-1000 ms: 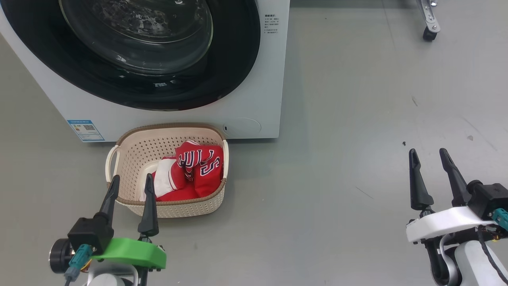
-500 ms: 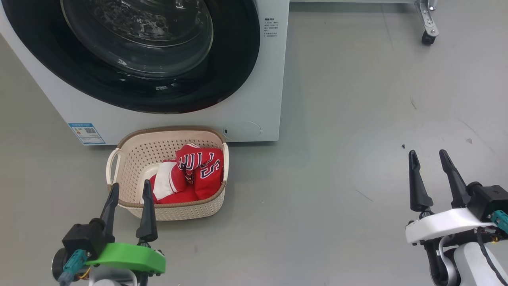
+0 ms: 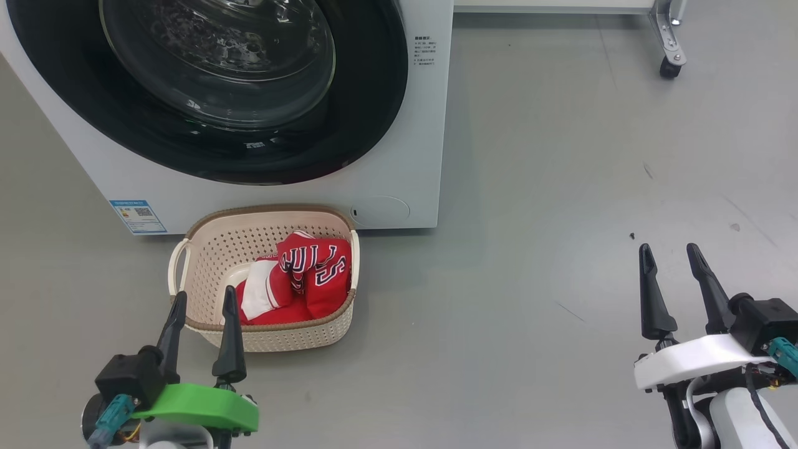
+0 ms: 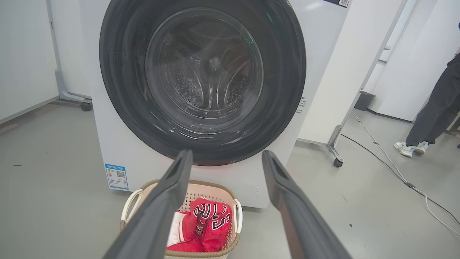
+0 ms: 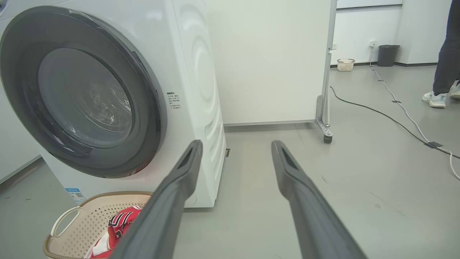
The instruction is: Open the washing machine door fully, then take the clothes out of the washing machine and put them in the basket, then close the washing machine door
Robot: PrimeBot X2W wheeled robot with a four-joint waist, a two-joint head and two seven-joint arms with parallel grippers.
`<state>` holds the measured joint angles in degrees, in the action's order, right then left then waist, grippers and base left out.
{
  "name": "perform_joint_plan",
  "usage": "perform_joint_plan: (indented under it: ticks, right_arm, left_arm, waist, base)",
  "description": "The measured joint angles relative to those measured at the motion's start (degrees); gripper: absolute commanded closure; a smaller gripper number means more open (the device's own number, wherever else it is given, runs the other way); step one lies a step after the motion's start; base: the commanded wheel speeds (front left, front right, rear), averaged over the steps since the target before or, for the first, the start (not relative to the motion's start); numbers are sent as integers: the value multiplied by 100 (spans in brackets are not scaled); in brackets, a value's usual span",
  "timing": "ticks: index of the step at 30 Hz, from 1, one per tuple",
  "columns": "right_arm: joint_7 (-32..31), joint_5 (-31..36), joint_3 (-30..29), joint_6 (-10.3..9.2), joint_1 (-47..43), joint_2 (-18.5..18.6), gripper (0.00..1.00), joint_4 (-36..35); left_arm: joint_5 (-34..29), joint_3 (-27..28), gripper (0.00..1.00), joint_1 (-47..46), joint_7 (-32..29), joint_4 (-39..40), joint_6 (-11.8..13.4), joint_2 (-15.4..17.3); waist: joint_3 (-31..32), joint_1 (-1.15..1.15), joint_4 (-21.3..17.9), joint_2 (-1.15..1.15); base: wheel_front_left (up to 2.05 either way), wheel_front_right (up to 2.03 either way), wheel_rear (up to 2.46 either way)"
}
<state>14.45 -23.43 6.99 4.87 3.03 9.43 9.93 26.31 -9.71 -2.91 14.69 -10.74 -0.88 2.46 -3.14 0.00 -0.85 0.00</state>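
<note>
The washing machine [image 3: 411, 143] stands at the upper left, and the washing machine door [image 3: 368, 93] lies shut against its front, black rim around clear glass. Through the door [image 4: 118, 72] in the left wrist view I see bare steel drum. The basket [image 3: 206, 249] sits on the floor in front of the machine, with the clothes [image 3: 315, 274], a red jersey and white fabric, inside it. My left gripper [image 3: 206, 292] is open and empty just short of the basket's near rim. My right gripper [image 3: 668, 247] is open and empty over bare floor, far to the right.
A wheeled panel stands behind the machine, its caster [image 3: 670, 65] on the floor at the upper right. A person's legs [image 4: 431, 108] are off to the right, beside a cable [image 5: 395, 115] on the floor. Grey floor stretches between the grippers.
The head camera has tilted, so machine and basket sit slightly lower in the picture. Both grippers have stayed in place and are still open.
</note>
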Motion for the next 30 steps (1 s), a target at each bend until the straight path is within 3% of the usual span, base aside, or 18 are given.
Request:
perform_joint_plan:
  ticks: [15,16,23,30]
  right_arm:
    - [0,107,-47,38,-15,-45,0,5]
    - [-1,134,-45,47,-20,-51,100,20]
    - [-11,121,-1,53,-272,-222,100,356]
    - [-145,-302,-93,54,-266,-230,100,360]
  left_arm:
    - [146,11,0,61,0,-54,-3,0]
    - [148,10,100,62,0,-66,-5,-1]
    - [156,-26,100,239,-8,-387,-5,-70]
    - [586,21,100,240,-110,-383,-14,-71]
  waist:
    - [37,0,-19,0]
    - [38,0,-18,0]
    - [41,0,-18,0]
    - [63,0,-9,0]
  base:
    - [0,0,0]
    - [0,0,0]
    - [0,0,0]
    - [0,0,0]
